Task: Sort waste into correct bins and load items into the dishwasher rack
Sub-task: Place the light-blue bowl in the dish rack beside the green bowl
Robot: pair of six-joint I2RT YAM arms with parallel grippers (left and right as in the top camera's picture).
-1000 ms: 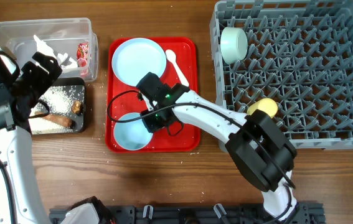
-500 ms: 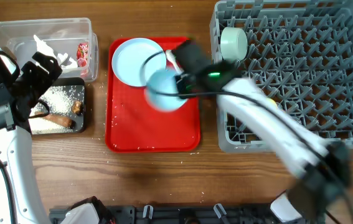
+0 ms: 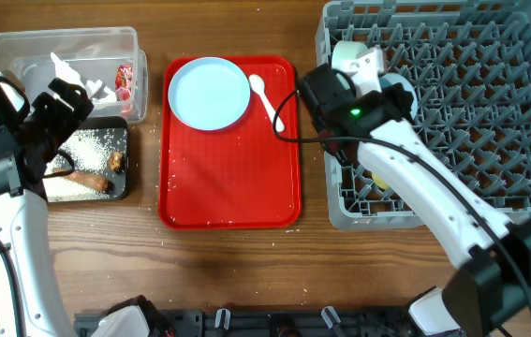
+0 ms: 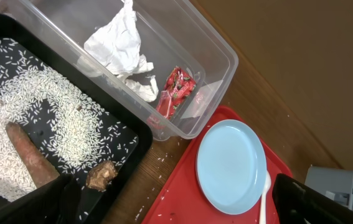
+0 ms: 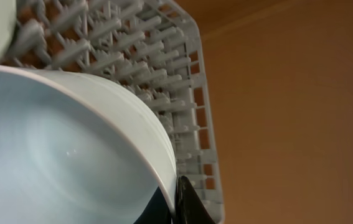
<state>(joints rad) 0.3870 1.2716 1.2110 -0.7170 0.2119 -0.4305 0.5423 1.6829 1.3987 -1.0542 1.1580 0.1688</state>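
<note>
Gripping pale blue bowl (image 5: pixel 70 155) rim, right gripper (image 5: pixel 175 204) (over dishwasher rack (image 3: pixel 471 112)).

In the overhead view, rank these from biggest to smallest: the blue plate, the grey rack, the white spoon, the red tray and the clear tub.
1. grey rack, though the right arm covers part of it
2. red tray
3. clear tub
4. blue plate
5. white spoon

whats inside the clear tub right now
A crumpled white scrap and a red snack wrapper lie in the clear tub. Its left end is cut off in the wrist view and partly covered by the left arm overhead.
</note>
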